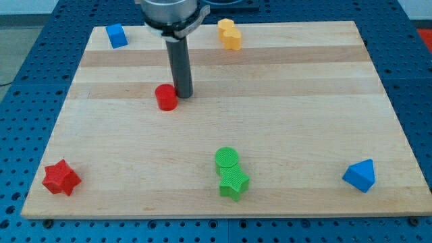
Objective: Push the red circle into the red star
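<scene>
The red circle (166, 97) sits on the wooden board left of centre, in the upper half. The red star (61, 178) lies near the board's bottom-left corner, far from the circle. My tip (183, 94) is the lower end of the dark rod, which comes down from the view's top. The tip stands just to the right of the red circle, touching it or nearly so.
A blue cube (117, 35) sits at the top left and a yellow block (229, 34) at the top centre. A green circle (227, 159) touches a green star (233, 183) at the bottom centre. A blue triangular block (360, 175) lies at the bottom right.
</scene>
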`<act>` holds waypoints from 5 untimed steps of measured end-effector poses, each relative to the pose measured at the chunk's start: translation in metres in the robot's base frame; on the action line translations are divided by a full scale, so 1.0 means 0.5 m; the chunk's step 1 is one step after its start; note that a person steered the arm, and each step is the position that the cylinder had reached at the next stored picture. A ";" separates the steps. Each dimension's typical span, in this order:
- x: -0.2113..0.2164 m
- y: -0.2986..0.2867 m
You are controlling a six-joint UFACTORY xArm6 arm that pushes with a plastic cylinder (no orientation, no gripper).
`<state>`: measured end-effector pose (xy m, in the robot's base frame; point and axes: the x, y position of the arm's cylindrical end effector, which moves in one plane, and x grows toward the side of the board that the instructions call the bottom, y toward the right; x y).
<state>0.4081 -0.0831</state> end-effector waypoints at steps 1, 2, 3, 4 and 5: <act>0.002 -0.061; -0.039 -0.117; -0.038 -0.164; -0.009 -0.186; 0.039 -0.186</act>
<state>0.4276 -0.1760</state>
